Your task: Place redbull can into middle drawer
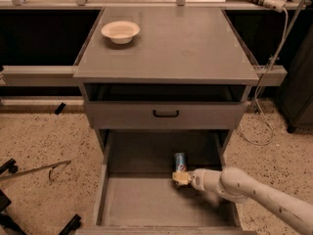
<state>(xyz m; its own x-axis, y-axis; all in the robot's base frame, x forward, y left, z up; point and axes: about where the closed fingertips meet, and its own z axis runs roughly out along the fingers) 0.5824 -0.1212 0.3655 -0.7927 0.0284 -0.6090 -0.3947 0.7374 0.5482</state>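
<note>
The can (180, 161) stood in the drawer (142, 199), end effector (181, 178) at its base, grip unclear; letting go and withdrawing seemed next.

A white arm (254, 192) reaches in from the lower right, its claw (181, 178) low inside the open drawer (142, 202) at the foot of the can (180, 161). The can stands upright on the grey floor, towards the back and right of centre. Above the drawer is a shut drawer front (122, 115) with a black handle (165, 114). A cream bowl (120, 32) sits at the back left of the desk (181, 45). The desk stands on a speckled floor (44, 141).
</note>
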